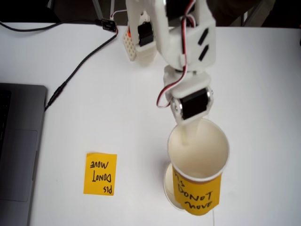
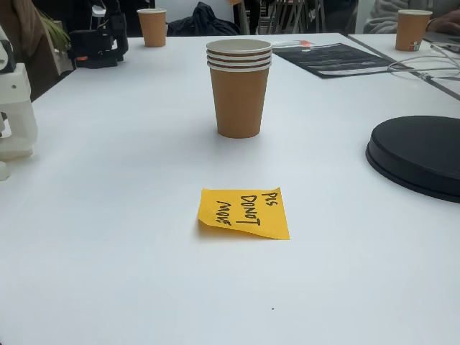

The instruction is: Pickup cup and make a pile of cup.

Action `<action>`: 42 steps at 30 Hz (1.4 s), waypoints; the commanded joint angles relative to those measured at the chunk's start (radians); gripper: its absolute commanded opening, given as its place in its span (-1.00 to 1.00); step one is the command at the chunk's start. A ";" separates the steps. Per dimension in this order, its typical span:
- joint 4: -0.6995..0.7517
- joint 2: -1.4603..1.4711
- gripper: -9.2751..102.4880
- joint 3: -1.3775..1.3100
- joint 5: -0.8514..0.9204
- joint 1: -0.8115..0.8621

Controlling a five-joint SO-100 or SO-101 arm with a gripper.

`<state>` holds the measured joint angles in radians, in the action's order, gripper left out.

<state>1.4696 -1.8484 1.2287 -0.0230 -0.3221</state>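
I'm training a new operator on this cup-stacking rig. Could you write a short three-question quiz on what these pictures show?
1. True or false: in a fixed view, the gripper grips the cup at its rim, with one finger inside.
2. The loose sticky note lies: A) on the laptop, B) flat on the table, C) inside a cup.
3. Fill in: in a fixed view, the stacked cups show ___ rims.

Key: 1 true; 2 B; 3 three.

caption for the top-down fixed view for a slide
Claw holds the noted cup above a second cup.
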 commanded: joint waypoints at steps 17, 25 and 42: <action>0.071 -0.025 -0.95 0.023 -0.014 0.041; 0.087 -0.020 -0.95 0.017 -0.015 0.038; 0.086 0.043 -0.95 0.008 -0.015 -0.038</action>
<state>1.5524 -1.7994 1.2609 -0.0245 -0.3574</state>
